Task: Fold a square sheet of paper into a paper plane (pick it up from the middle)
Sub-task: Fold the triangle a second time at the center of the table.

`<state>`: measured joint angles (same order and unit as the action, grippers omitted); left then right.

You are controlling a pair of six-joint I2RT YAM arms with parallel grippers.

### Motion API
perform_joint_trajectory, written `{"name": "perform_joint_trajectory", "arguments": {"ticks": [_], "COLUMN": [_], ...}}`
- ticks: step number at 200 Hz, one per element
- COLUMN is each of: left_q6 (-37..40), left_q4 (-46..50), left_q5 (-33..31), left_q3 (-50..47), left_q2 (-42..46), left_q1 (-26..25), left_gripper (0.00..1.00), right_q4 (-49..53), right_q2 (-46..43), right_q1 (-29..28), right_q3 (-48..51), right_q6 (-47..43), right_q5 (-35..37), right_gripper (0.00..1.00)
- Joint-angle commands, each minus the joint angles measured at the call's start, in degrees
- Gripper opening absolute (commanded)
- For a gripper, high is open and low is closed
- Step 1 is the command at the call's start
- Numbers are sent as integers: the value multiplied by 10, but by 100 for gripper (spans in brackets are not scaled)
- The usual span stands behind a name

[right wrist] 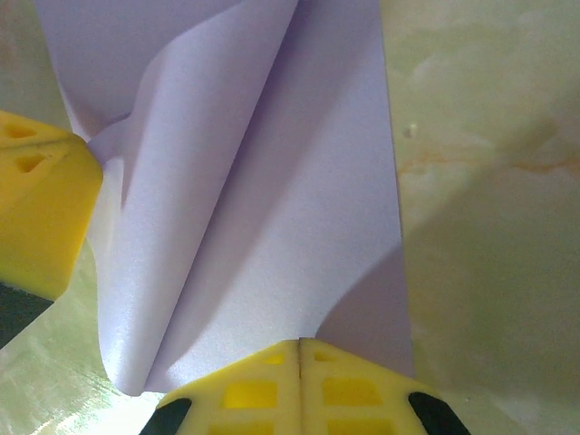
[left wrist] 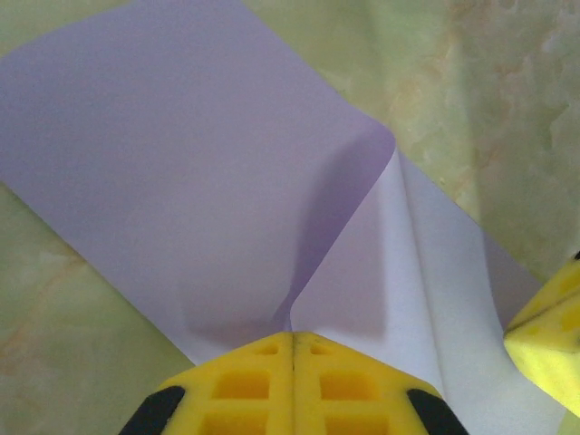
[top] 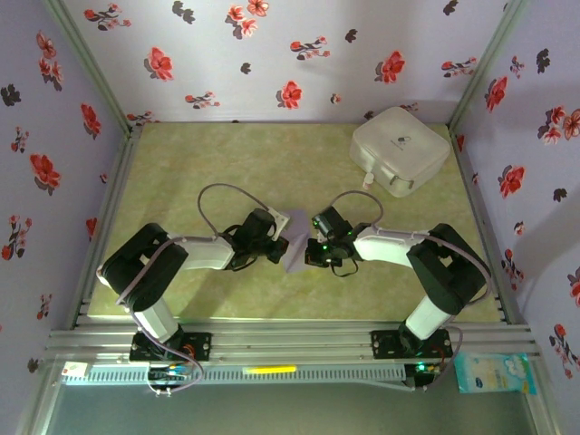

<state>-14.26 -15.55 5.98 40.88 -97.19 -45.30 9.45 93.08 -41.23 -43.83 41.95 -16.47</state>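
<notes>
The square sheet of paper (top: 295,252) is pale lavender and lies partly folded at the middle of the table, between my two grippers. In the left wrist view one flap of the sheet (left wrist: 181,172) lies flat, while another layer (left wrist: 435,263) rises in a soft crease. My left gripper (left wrist: 292,335) is shut, with the paper's edge running into the seam of its yellow fingers. My right gripper (right wrist: 300,343) is shut on the opposite edge of the sheet (right wrist: 272,208), which curls up on its left side. The two grippers (top: 283,246) (top: 309,252) face each other closely. The paper plane is not yet finished.
A white rounded box (top: 401,149) stands at the back right of the green mat (top: 227,163). Flowered walls close in the left, back and right sides. A blue packet (top: 494,372) lies beyond the front rail at the right.
</notes>
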Motion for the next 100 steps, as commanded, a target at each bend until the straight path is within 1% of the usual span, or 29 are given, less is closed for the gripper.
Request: {"name": "perform_joint_trajectory", "arguments": {"ticks": [1, 44, 100], "left_q6": [19, 12, 5], "left_q4": [-13, -39, -44], "left_q5": [-10, -9, -11], "left_q3": [10, 4, 2], "left_q2": [-9, -14, -20], "left_q1": [5, 5, 5], "left_gripper": [0, 0, 0], "right_q4": [38, 36, 37], "right_q2": [11, 12, 12], "right_q1": [5, 5, 5], "right_q3": [-3, -4, -3], "right_q6": [-8, -9, -10], "right_q5": [15, 14, 14], "right_gripper": [0, 0, 0]}}
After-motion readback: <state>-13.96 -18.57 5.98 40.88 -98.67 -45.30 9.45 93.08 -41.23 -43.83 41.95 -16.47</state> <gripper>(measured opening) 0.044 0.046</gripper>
